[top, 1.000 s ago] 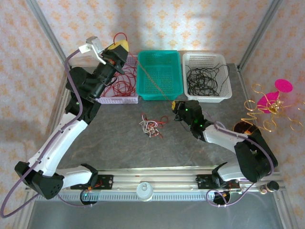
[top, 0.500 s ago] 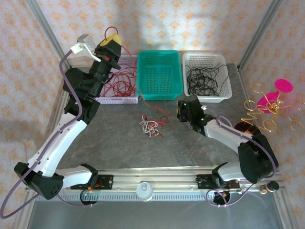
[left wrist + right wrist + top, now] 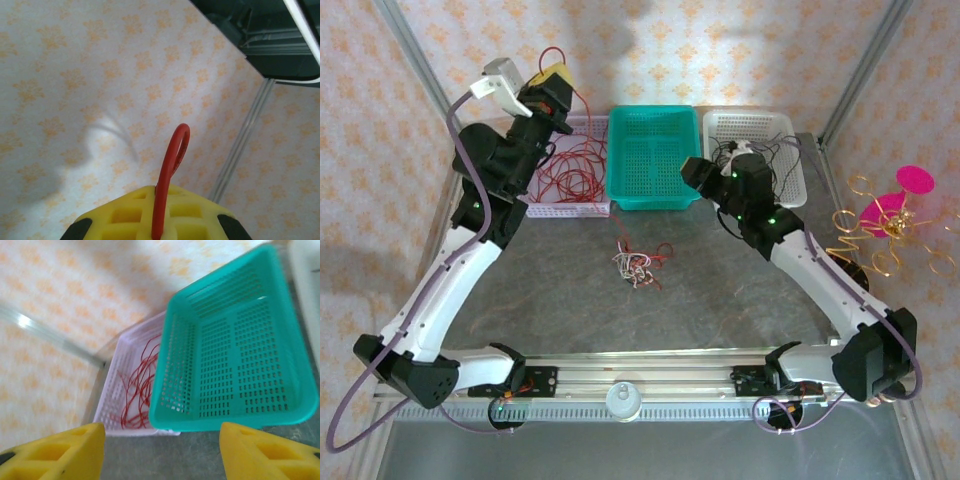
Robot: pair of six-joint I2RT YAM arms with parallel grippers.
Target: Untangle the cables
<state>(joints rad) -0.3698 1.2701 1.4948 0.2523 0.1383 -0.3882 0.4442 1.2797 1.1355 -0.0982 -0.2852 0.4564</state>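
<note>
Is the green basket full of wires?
No, the green basket is empty inside; the red wires lie in the pale basket beside it.

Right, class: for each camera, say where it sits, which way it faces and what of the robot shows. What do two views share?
Top external: above and behind the robot, looking down on the table; both arms, left pincer raised, right pincer by the teal basket.
Left wrist: on the left wrist, tilted up at the wallpaper; yellow fingers shut on a red cable.
Right wrist: on the right wrist, facing the teal basket; yellow fingers apart.
Shared: top and right wrist both show the teal basket.
</note>
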